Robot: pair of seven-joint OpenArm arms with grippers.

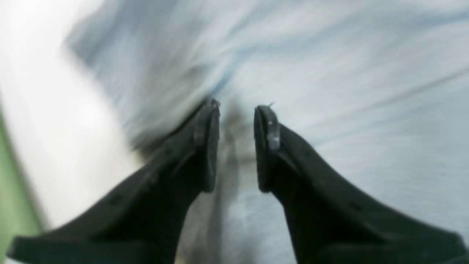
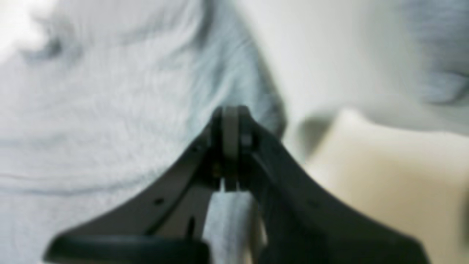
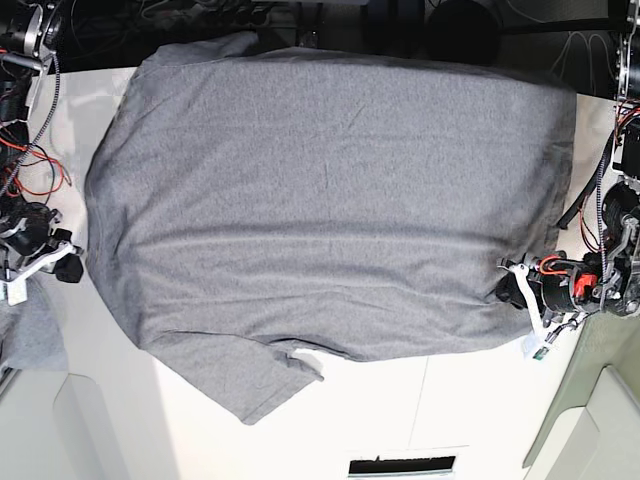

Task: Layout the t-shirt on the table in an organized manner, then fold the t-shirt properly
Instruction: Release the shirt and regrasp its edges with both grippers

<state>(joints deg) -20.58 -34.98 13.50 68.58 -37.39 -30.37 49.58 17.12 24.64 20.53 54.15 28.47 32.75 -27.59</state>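
Shirt (image 3: 330, 200): I see it spread nearly flat across the desk (image 3: 420, 410), one sleeve poking out at the near edge; no fold made yet.
Left end effector (image 1: 237, 146): released, jaws apart over the cloth, gripping nothing.
Right end effector (image 2: 231, 146): clenched shut, gripping nothing.
Progress: I judge layout almost done; smoothing and all folding remain.

The t-shirt (image 3: 330, 200) blankets the table (image 3: 400, 410); near strip bare.
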